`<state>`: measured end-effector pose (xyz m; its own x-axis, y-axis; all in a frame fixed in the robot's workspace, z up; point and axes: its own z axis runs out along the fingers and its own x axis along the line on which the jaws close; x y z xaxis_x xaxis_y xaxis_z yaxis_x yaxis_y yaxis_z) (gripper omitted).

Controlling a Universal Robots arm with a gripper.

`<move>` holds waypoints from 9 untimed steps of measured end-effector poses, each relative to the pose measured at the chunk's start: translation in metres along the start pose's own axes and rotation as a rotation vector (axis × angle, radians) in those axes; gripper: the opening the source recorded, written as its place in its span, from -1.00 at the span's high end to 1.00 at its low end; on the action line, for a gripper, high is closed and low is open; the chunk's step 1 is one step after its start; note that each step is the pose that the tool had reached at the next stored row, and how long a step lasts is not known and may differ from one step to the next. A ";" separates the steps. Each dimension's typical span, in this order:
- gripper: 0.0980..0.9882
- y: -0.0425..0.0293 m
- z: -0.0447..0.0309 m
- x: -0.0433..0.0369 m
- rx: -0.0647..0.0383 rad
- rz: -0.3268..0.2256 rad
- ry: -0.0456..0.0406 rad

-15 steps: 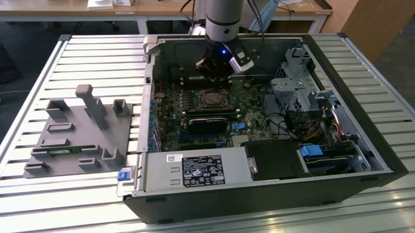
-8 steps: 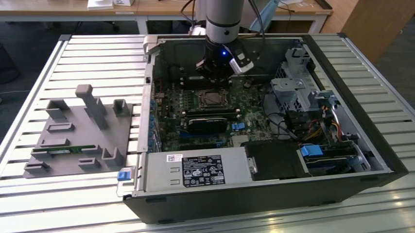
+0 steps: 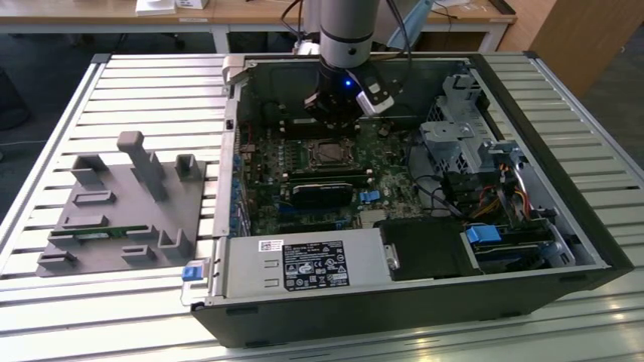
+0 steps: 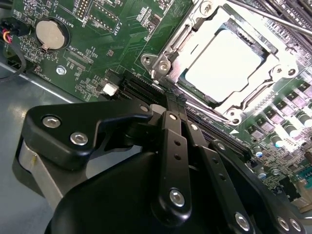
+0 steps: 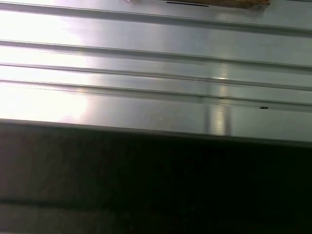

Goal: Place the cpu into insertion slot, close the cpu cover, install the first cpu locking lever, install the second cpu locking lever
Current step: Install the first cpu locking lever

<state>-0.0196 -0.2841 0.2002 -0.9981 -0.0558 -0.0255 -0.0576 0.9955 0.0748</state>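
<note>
The cpu (image 4: 222, 66) is being seen already seated in the insertion slot (image 4: 183, 41), its pale square face lying flat and framed by the cpu cover (image 4: 273, 73), which is lying down over the edges of the chip rather than standing up. In the exterior view the same socket (image 3: 327, 154) is being shown near the middle of the motherboard (image 3: 302, 204), inside the open computer case (image 3: 563, 188) that is resting on the slatted metal surface (image 3: 151, 83).

The gripper (image 4: 171, 97) is being held just off one edge of the socket, and in the exterior view it (image 3: 332, 121) is hanging directly on the far side of the socket, low over the board. In the second wrist view the jaws are being shown drawn together until hardly any gap is left between the black fingers (image 4: 173, 141); nothing is being gripped between them. Their tips are being pointed at the socket's rim, close to the corner screw (image 4: 163, 65), where a thin locking lever (image 4: 207, 109) is running along that edge. A second thin rod (image 4: 278, 19) is lying along the opposite side of the frame. Whether either lever is being latched cannot be told.

The chip is thus lying just beyond the fingertips, across the nearest lever, with that lever's long axis running crosswise to the fingers.

A grey fixture block (image 3: 126, 204) is standing on the surface at the exterior view's left, well apart from the work.
</note>
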 end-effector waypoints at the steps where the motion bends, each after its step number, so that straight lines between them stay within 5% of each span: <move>1: 0.95 0.0000 0.0003 0.0000 0.000 0.000 0.0000; 9: 0.95 0.0002 -0.0010 -0.0002 0.000 0.000 -0.0001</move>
<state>-0.0194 -0.2840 0.2012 -0.9981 -0.0557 -0.0256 -0.0575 0.9955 0.0749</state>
